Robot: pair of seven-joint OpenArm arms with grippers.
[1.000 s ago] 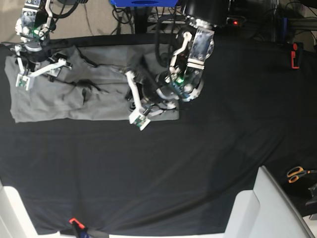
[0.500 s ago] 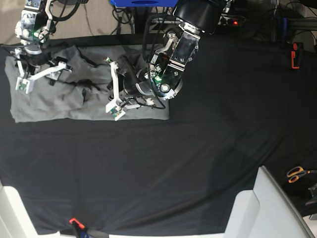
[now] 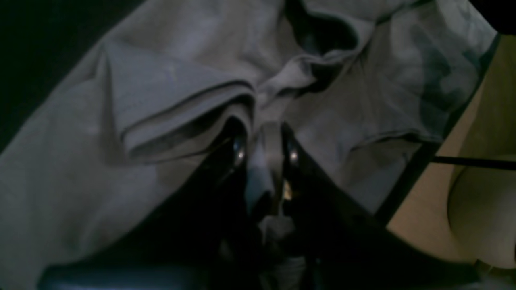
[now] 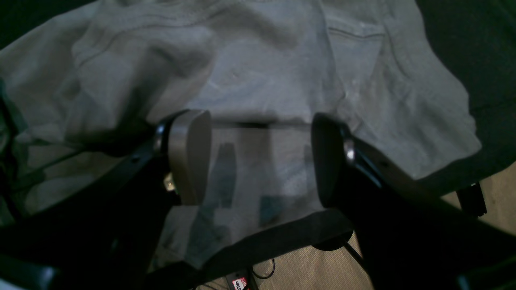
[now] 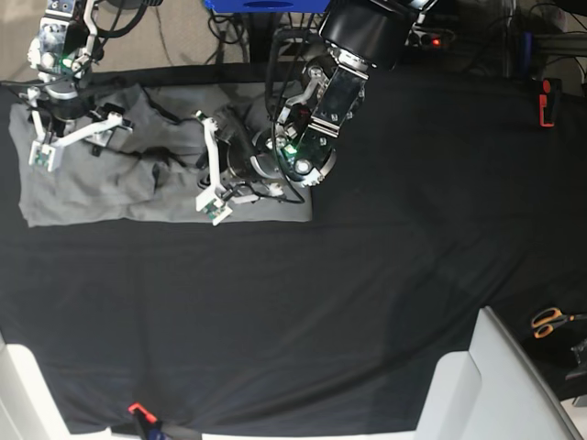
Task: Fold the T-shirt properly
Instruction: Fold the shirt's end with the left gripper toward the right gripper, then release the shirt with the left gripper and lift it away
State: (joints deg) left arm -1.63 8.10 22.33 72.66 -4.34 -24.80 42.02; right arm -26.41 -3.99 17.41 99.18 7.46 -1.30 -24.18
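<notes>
The grey T-shirt (image 5: 92,192) lies crumpled at the far left of the black cloth sheet (image 5: 367,302). My left gripper (image 5: 214,170) reaches over the shirt's right part. In the left wrist view the gripper (image 3: 266,135) is shut, pinching a raised fold of the shirt (image 3: 161,80) between its fingers. My right gripper (image 5: 73,137) hovers over the shirt's upper left part. In the right wrist view it (image 4: 260,157) is open and empty, its fingers (image 4: 189,157) spread just above the shirt (image 4: 262,72) near the table's edge.
Orange-handled scissors (image 5: 550,321) lie at the right edge. A white bin (image 5: 495,385) stands at the front right. A red object (image 5: 548,101) sits at the far right. A small orange clip (image 5: 138,409) is at the front edge. Cables hang behind the table.
My left gripper has moved left with the shirt's right part in it, pulling the right edge inward; it is still moving slowly. The right gripper has stayed almost still.
</notes>
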